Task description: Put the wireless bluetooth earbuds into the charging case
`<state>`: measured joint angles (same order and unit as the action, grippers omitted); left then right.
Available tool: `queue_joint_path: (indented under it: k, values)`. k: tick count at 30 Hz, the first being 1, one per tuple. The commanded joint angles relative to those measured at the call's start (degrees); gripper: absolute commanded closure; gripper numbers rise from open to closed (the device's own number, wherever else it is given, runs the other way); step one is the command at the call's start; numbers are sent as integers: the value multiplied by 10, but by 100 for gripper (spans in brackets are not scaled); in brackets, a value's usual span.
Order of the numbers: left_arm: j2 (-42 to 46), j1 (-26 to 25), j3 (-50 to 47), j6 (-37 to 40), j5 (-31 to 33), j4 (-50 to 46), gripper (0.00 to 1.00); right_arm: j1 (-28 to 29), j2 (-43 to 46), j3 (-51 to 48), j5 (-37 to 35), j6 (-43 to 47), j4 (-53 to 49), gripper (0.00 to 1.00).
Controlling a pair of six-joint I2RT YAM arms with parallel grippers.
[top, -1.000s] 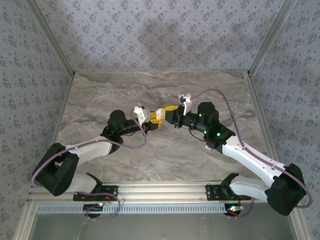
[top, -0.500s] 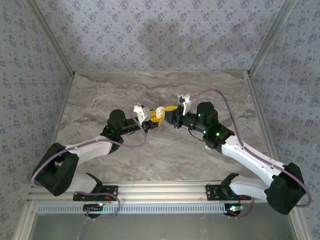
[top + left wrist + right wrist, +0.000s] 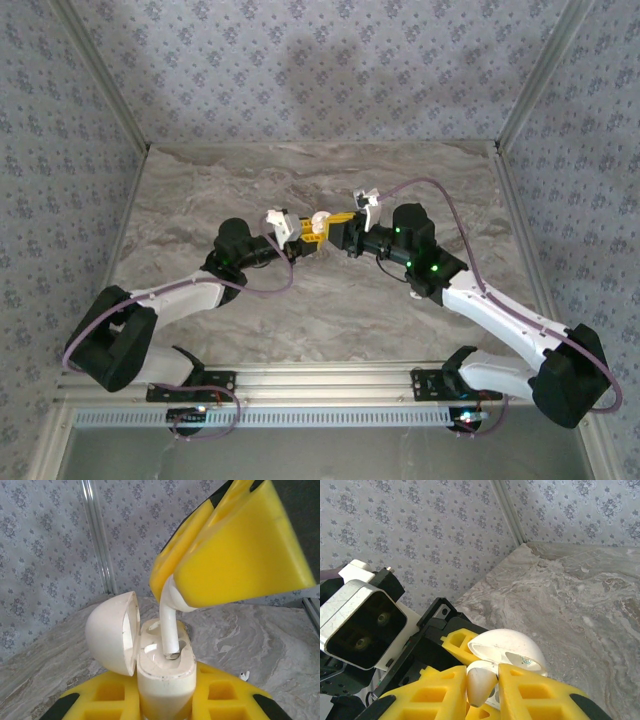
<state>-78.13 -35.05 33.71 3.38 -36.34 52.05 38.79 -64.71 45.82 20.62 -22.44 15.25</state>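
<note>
My left gripper (image 3: 165, 702) is shut on the white charging case (image 3: 165, 677), which stands upright between its yellow fingers with the lid (image 3: 112, 630) swung open to the left. From above, my right gripper (image 3: 483, 672) is shut on a white earbud (image 3: 480, 686). The earbud's stem (image 3: 169, 630) points down with its tip in the case's right slot. Another earbud (image 3: 244, 675) lies on the table in front of the case, to the right. In the top view the left gripper (image 3: 298, 238) and the right gripper (image 3: 336, 226) meet at the case (image 3: 318, 221) over mid-table.
The marble table (image 3: 200, 190) is bounded by patterned walls at the back and both sides. The left arm's wrist camera block (image 3: 360, 625) sits close in front of the right gripper.
Both grippers and the case have barely moved. Neither grip has changed.
</note>
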Motion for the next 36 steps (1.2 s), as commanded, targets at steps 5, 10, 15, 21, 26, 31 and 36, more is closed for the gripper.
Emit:
queue_joint_path:
  k: [5,10,15,21,26,31,36]
  values:
    - [8,-7,21,9,8,3,84,6,0,32,-10,31,-34,78]
    - [17,-15,28,51,23,-43,84,13,2,62,-22,60,-87,78]
    - [20,-19,30,78,39,-69,84,19,1,87,-30,81,-124,79]
    - [22,-22,28,90,52,-77,84,27,3,116,-56,114,-189,79]
    - [24,-23,30,103,53,-88,84,28,1,133,-70,136,-241,79]
    - [25,-26,31,106,53,-92,84,29,-4,135,-70,138,-245,79]
    - [26,-29,31,108,53,-92,84,32,-15,139,-66,139,-249,79]
